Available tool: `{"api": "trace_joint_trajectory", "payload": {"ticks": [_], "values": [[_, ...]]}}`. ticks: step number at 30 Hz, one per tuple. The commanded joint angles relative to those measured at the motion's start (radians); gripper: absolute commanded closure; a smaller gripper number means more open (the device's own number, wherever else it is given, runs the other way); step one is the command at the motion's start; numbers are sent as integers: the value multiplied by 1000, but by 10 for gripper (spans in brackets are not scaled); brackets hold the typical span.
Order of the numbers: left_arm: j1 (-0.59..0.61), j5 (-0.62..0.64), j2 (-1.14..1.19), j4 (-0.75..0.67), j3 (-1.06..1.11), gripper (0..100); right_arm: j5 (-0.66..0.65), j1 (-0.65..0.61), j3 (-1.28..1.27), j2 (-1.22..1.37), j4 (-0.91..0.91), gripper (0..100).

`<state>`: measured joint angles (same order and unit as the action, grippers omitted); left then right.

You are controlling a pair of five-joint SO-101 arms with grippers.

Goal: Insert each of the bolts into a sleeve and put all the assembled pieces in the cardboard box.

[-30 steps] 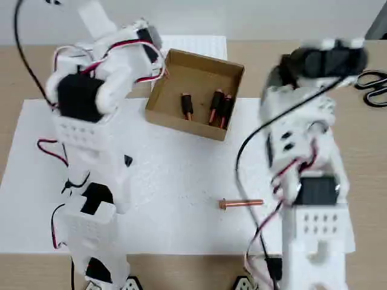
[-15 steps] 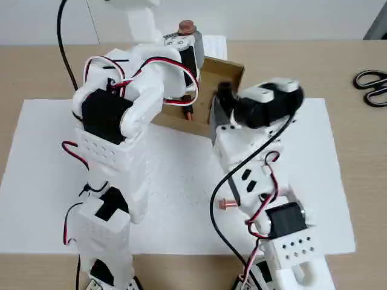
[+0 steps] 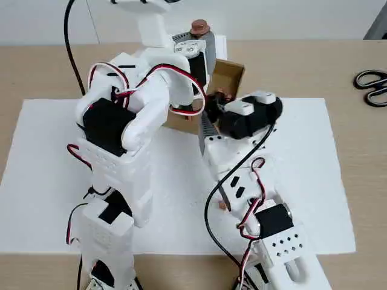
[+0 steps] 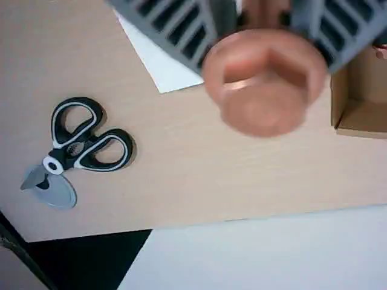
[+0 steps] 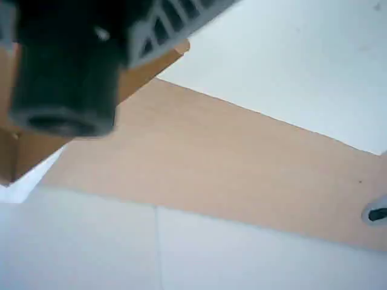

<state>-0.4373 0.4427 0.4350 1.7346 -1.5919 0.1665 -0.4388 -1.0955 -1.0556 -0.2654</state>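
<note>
Pinches a bolt (image 4: pixel 263 84) tight in the left tool (image 4: pixel 261 21), round head sticking out, thin end hidden. Grips a dark sleeve (image 5: pixel 60 75) tight in the right tool (image 5: pixel 81 27), open end showing. Holds both close together by the cardboard box (image 3: pixel 233 71). Probably needs the thin end lined up with the hole. Leaves one more bolt (image 3: pixel 223 205) on the white sheet (image 3: pixel 48 151), nearer the right arm.

copper bolt (image 4: pixel 263 81), blk sleeve (image 5: pixel 60 78), brown box (image 3: pixel 233 71)
</note>
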Motion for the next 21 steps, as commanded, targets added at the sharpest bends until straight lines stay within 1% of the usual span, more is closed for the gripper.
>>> {"api": "trace_joint_trajectory", "payload": {"ticks": [1,3,8,13,17,21], "values": [[-5,-11,-32,21,-25,994,5,-15,17,-24,35,995],[-5,-34,-32,21,-25,994,5,-13,29,-24,44,995],[-5,-37,-26,21,-25,994,5,-10,87,-25,44,995],[-5,-37,-23,21,-25,994,-78,-13,95,-51,45,995],[-5,-37,-23,21,-19,994,-112,-13,94,-125,50,995],[-6,-34,-25,20,53,994,-135,-12,89,-166,47,995]]}}
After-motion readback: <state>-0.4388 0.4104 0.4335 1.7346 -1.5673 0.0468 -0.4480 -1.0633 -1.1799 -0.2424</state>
